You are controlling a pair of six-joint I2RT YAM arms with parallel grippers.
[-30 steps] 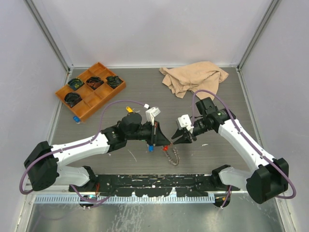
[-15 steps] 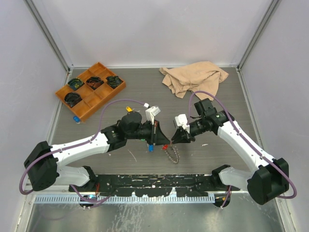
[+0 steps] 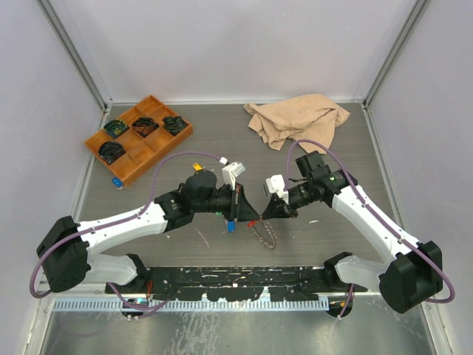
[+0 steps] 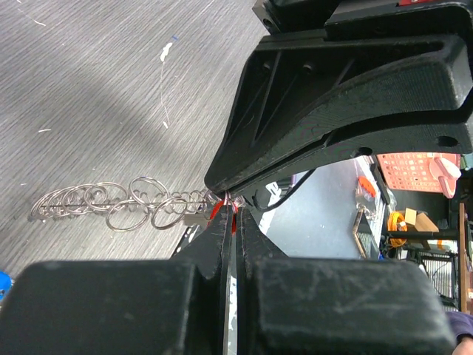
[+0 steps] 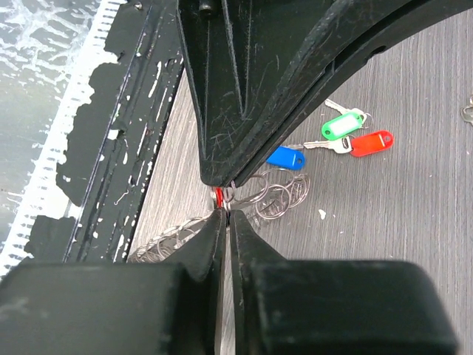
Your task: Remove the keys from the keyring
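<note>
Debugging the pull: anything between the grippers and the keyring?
Nothing visible. Left gripper and right gripper meet tip to tip, the left one pinching the red tag at the end of the keyring.

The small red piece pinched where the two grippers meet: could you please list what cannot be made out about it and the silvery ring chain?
Left wrist: the small red piece is mostly hidden between the fingers of the left gripper; tag or key is unclear.
Right wrist: the tips of the right gripper hide what it pinches.
Top external: the silvery metal ring chain is too small to count its links.
</note>
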